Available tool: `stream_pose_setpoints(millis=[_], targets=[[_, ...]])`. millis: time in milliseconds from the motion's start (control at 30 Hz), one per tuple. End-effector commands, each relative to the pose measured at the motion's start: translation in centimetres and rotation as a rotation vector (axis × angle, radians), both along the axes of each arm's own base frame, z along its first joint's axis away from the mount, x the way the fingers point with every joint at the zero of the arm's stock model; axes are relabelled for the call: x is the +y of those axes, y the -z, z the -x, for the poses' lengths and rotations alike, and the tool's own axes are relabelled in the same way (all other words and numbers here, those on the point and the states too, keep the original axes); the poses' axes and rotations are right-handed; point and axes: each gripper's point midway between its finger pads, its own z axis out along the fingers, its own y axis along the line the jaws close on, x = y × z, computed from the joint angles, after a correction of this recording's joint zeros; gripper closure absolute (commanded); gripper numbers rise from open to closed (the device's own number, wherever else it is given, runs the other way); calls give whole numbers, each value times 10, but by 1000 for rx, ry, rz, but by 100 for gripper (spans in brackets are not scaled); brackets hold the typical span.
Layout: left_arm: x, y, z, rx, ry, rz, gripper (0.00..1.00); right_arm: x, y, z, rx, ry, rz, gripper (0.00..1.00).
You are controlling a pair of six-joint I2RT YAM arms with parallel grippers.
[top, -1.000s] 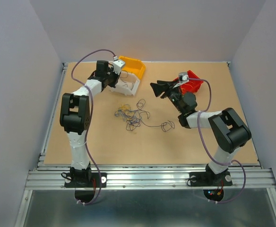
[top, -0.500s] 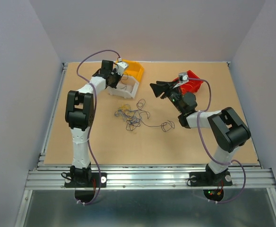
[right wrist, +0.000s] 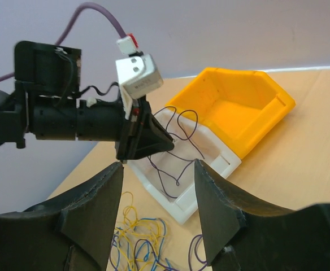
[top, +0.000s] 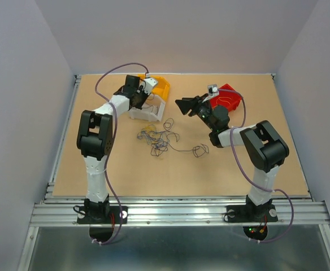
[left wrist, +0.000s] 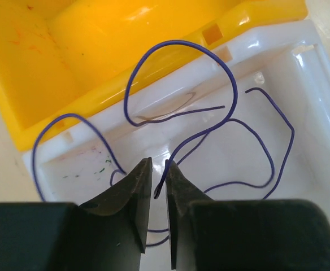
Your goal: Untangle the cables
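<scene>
**A:** Where's the thin purple wire?

**B:** In the white plastic bin, one end between the barely parted jaws of my left gripper, likely for sorting. My right gripper hangs open, empty; the tangled coloured wires lie mid-table.

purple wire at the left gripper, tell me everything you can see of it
The purple wire seems a single hair-thin, flexible strand curled in loose loops. It hangs over the white bin, beside the yellow bin; whether it rests on the bin's floor is unclear. One stretch runs between the fingertips of the left gripper, whose jaws stand slightly apart, wider than the wire.
</scene>
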Motion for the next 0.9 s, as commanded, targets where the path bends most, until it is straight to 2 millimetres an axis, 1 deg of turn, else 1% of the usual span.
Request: stream_pose_setpoints(millis=[0, 67, 167, 333, 400, 433, 467, 533, 567, 600, 633, 667, 700, 767, 800, 867], targets=[[-5, -88, -7, -184, 4, 80, 73, 3, -35, -3, -83, -19, -43, 41], [-5, -103, -4, -208, 5, 91, 69, 3, -35, -3, -83, -19, -43, 41], [-5, -113, 2, -216, 9, 104, 66, 2, -35, -2, -83, -23, -41, 41], [-3, -118, 10, -215, 10, 100, 63, 1, -35, -2, -83, -28, -41, 41], [-2, -118, 12, -216, 10, 97, 69, 0, -35, -1, -82, -28, -40, 41], [-2, -117, 12, -211, 14, 93, 76, 0, -36, -2, -83, -27, -41, 41], [-2, -115, 12, -204, 15, 89, 81, 0, -35, -1, -81, -27, -41, 41], [-1, -111, 11, -190, 16, 80, 91, -1, -35, -1, -81, -29, -40, 41], [-1, -106, 13, -174, 21, 73, 93, -2, -35, -1, -80, -29, -41, 41], [-1, -105, 13, -173, 19, 71, 90, -1, -35, 0, -81, -32, -40, 41], [2, -106, 10, -181, 5, 63, 83, -2, -35, 0, -81, -32, -40, 41], [3, -105, 9, -185, 2, 61, 69, -2, -37, 0, -84, -32, -41, 41], [6, -105, 8, -188, -6, 64, 65, -2, -37, 0, -84, -35, -40, 41], [8, -106, 4, -200, -13, 66, 61, -2, -36, -1, -82, -35, -40, 41], [10, -102, 2, -193, -23, 69, 59, -2, -35, 0, -80, -38, -40, 41], [16, -98, -4, -189, -41, 69, 59, -2, -35, 0, -81, -39, -41, 41]])
